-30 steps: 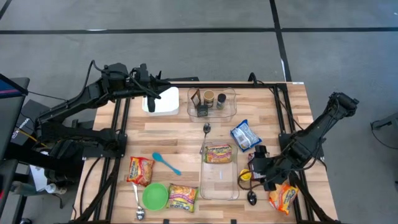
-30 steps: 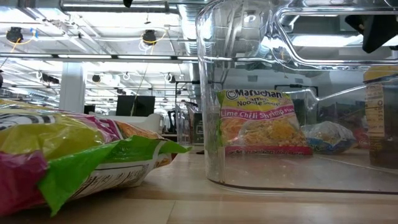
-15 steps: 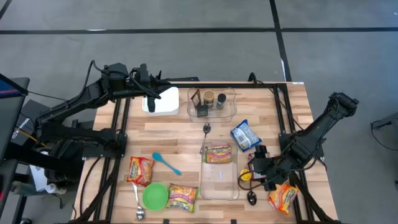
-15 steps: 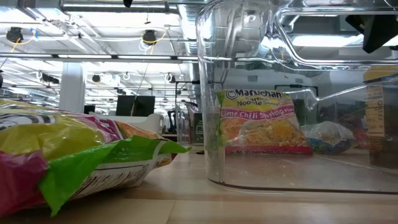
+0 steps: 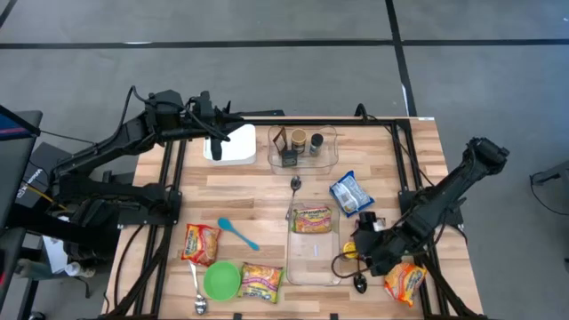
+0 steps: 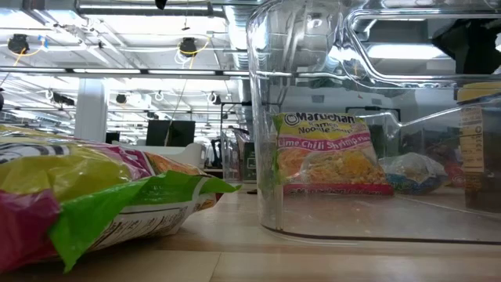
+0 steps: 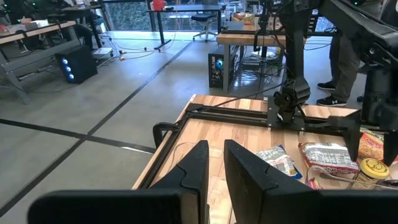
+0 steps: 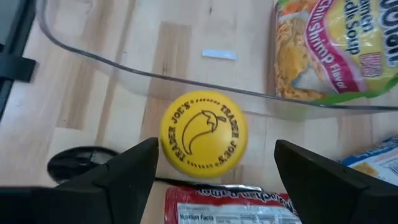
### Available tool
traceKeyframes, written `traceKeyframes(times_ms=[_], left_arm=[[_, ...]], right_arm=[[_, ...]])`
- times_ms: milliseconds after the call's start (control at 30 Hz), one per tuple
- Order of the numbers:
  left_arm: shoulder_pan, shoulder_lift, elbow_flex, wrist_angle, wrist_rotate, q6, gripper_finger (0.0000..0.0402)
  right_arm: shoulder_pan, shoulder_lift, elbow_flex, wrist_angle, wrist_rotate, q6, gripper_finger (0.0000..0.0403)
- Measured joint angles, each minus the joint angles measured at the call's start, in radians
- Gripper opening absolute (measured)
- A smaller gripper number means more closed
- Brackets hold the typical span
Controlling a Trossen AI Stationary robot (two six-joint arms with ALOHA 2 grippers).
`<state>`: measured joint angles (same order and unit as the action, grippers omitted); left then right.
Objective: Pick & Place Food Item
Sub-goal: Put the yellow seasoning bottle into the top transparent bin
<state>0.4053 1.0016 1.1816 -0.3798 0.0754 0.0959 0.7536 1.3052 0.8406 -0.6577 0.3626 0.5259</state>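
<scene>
The right gripper (image 8: 211, 180) hangs with its fingers spread wide and nothing between them, directly over a yellow-lidded jar (image 8: 203, 133) that stands on the surface (image 5: 267, 191) near its right edge, just beside the clear bin (image 5: 313, 258). A noodle packet (image 5: 312, 219) lies inside that bin at its far end. The left gripper (image 7: 214, 163) waits over the far left corner, fingers nearly together, holding nothing.

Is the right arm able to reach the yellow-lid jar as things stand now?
Probably yes. The right pincer is open and sits directly above the yellow-lid jar, with a finger on each side and nothing in between. The clear bin wall stands just beyond it.
</scene>
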Motion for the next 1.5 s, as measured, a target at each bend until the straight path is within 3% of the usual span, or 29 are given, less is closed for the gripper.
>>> traceKeyframes(times_ms=[533, 1200, 1500], left_arm=[[0.000, 0.000, 0.000, 0.003, 0.000, 0.000, 0.0044], [0.000, 0.000, 0.000, 0.006, 0.000, 0.000, 0.0044], [0.000, 0.000, 0.000, 0.006, 0.000, 0.000, 0.0044]], right_arm=[[-0.049, 0.181, 0.001, 0.067, -0.109, -0.003, 0.0314], [-0.109, 0.185, 0.001, 0.086, -0.156, -0.004, 0.0314], [-0.108, 0.185, 0.001, 0.091, -0.157, -0.002, 0.0269]])
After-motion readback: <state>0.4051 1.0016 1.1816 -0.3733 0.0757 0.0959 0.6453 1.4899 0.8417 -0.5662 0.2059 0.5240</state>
